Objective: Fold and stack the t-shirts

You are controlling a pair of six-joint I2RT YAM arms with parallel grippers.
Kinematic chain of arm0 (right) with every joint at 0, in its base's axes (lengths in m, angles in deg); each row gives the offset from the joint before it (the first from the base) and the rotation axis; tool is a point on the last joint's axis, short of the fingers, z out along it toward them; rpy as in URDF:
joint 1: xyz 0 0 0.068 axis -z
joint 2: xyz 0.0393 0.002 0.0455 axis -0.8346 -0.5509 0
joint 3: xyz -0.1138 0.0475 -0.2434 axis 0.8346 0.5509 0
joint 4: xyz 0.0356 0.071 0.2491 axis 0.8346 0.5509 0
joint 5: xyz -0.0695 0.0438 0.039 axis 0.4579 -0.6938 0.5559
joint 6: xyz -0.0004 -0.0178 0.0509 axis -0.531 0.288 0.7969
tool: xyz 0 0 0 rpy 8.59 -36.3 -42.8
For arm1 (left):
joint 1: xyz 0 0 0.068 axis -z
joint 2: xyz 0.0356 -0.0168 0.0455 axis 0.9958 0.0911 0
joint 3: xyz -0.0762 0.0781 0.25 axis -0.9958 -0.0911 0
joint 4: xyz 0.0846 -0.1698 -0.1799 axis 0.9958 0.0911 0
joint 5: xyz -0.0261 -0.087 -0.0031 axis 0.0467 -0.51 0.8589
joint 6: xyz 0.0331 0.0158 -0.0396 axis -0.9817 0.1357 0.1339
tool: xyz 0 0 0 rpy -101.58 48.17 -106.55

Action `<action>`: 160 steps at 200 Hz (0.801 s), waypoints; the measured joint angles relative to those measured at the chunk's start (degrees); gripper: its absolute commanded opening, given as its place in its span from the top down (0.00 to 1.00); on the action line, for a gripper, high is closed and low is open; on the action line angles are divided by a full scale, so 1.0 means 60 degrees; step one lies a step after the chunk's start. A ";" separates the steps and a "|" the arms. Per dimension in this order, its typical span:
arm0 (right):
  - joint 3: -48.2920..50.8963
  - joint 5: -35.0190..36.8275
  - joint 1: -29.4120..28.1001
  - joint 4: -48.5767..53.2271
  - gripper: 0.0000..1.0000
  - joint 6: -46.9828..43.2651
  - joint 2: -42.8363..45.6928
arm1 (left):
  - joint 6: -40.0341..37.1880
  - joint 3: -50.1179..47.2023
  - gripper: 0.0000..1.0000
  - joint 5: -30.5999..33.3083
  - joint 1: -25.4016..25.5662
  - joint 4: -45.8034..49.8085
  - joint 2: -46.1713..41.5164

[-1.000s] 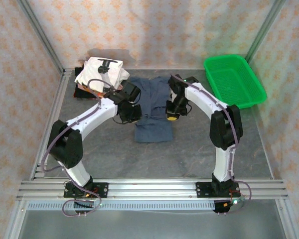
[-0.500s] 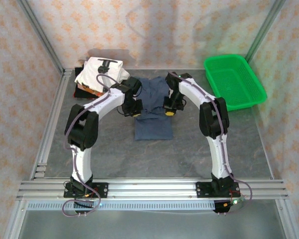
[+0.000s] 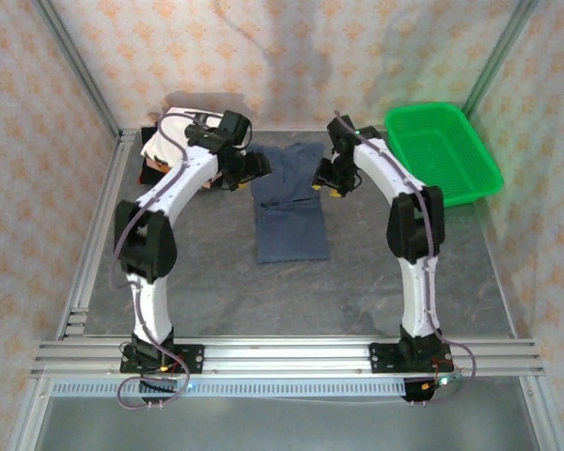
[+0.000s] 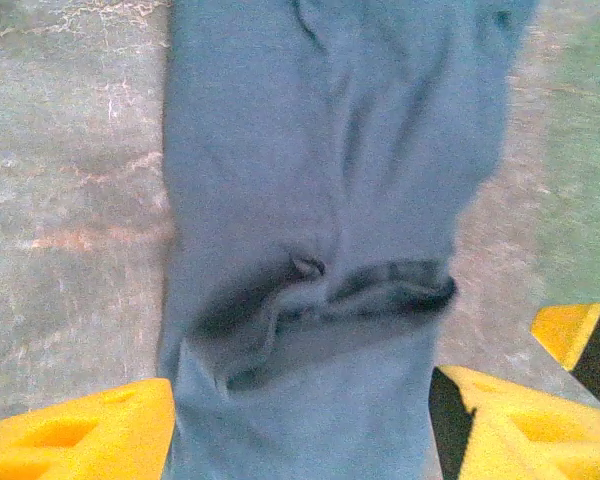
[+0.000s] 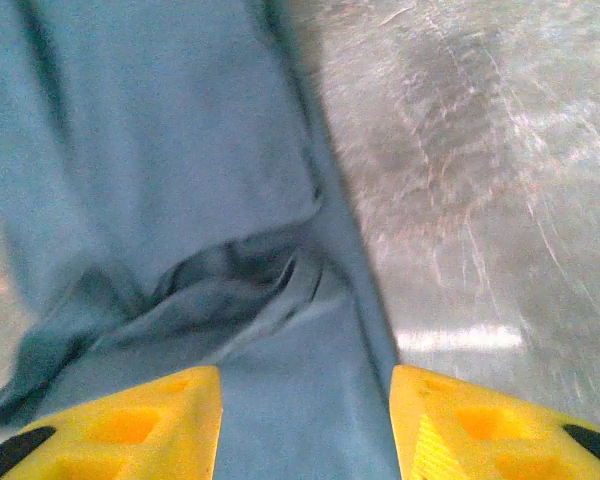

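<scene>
Jaws of the left gripper (image 4: 302, 400) stand apart, one yellow finger on each side of the navy-blue t-shirt (image 3: 291, 207), with nothing pinched. The right gripper (image 5: 305, 385) is likewise spread, loose cloth bunched just ahead of it. Both hang at the shirt's far end, left and right of it. The shirt lies as a long narrow strip on the grey table (image 3: 357, 282). A stack of folded t-shirts (image 3: 167, 136), white on top, sits in the far left corner. A green mesh basket (image 3: 442, 155) stands far right.
</scene>
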 measured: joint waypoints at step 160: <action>0.8856 -0.2422 -0.0663 -0.4597 0.46 0.1719 0.3694 | 0.2433 -0.8080 0.38 -0.1373 0.1636 -0.3850 -0.3009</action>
